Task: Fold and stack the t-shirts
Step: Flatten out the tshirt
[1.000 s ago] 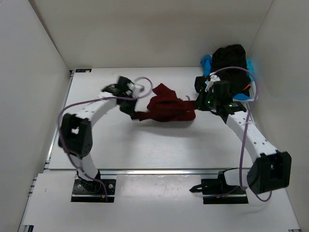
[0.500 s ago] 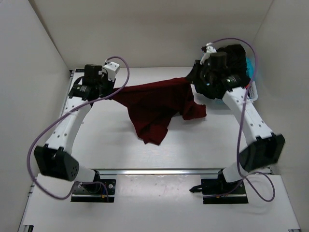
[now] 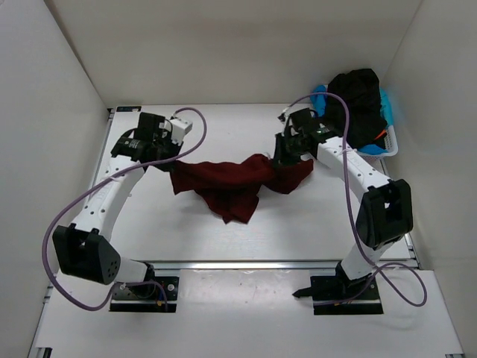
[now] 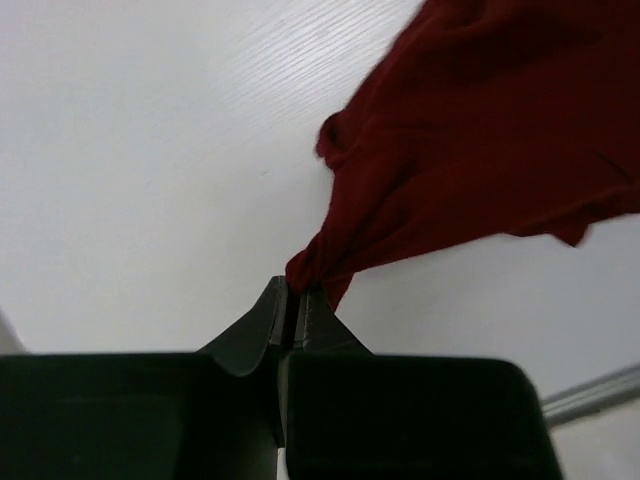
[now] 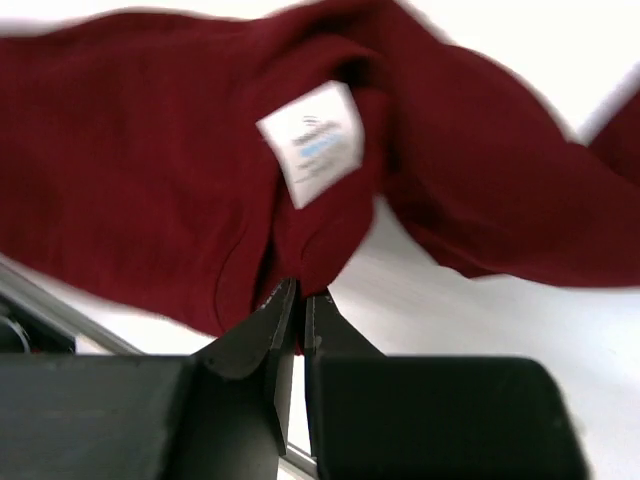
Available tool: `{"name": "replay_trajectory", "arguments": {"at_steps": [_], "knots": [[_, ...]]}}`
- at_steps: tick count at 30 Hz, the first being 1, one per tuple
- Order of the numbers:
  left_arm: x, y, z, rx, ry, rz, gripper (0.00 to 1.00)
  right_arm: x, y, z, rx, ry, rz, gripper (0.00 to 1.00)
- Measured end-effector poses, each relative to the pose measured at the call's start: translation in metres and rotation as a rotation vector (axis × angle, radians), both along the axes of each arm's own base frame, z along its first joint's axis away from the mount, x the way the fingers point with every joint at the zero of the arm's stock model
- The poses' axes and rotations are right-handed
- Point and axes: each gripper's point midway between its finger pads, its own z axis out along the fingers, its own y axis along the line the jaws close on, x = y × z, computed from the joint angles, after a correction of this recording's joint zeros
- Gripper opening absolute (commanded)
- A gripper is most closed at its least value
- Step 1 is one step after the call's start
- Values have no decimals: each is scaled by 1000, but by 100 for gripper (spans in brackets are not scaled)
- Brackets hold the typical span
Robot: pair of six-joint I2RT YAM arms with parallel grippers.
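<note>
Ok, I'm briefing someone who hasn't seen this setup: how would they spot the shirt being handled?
Start at the white table and look to its middle. The dark red t-shirt sags there, one edge pinched in the left tool, another in the right tool. Unlike the black t-shirt and light blue t-shirt heaped in the far-right basket, it is spread out alone.

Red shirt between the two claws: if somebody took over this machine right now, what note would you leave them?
Left claw: shut on one edge of the dark red shirt.
Right claw: shut on the same shirt, close to its white label.
The shirt sags between them over the middle of the table, crumpled, not folded.
A black shirt and a light blue shirt sit piled in the white basket at the far right.
Done: one shirt is out of the basket.
Left: spread and fold it, then fold and stack the others.
</note>
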Motion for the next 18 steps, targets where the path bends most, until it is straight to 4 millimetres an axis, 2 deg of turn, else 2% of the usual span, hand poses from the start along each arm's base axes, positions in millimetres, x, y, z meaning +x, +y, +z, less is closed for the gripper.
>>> {"name": "replay_trajectory", "arguments": {"at_steps": [2, 3, 6, 7, 8, 9, 10, 11, 12, 13, 15, 16, 18], "knots": [[-3, -27, 16, -32, -7, -97, 0, 6, -21, -7, 20, 38, -62, 0], [-5, -47, 29, -51, -23, -164, 0, 10, -31, -8, 27, 46, -92, 0], [-15, -125, 78, -141, -99, -404, 1, 25, -64, -4, 40, 39, -190, 0], [-24, -160, 96, -190, -123, -505, 2, 29, -76, -1, 41, 35, -222, 2], [-32, -189, 112, -235, -144, -586, 7, 31, -88, 4, 44, 23, -250, 15], [-43, -219, 124, -279, -152, -669, 19, 31, -97, 9, 49, 8, -274, 25], [-52, -246, 134, -318, -157, -739, 30, 29, -107, 15, 49, -13, -295, 46], [-62, -271, 141, -355, -159, -801, 56, 24, -116, 21, 48, -35, -318, 68], [-73, -293, 143, -384, -149, -855, 79, 18, -121, 26, 39, -59, -325, 79], [-84, -314, 142, -413, -129, -900, 98, 6, -124, 30, 26, -80, -325, 99], [-105, -344, 128, -446, -60, -960, 99, -16, -120, 36, -1, -111, -300, 100], [-113, -352, 118, -449, -19, -976, 99, -26, -119, 37, -17, -121, -290, 99], [-120, -356, 97, -445, 52, -978, 99, -44, -120, 37, -45, -128, -287, 99]]}}
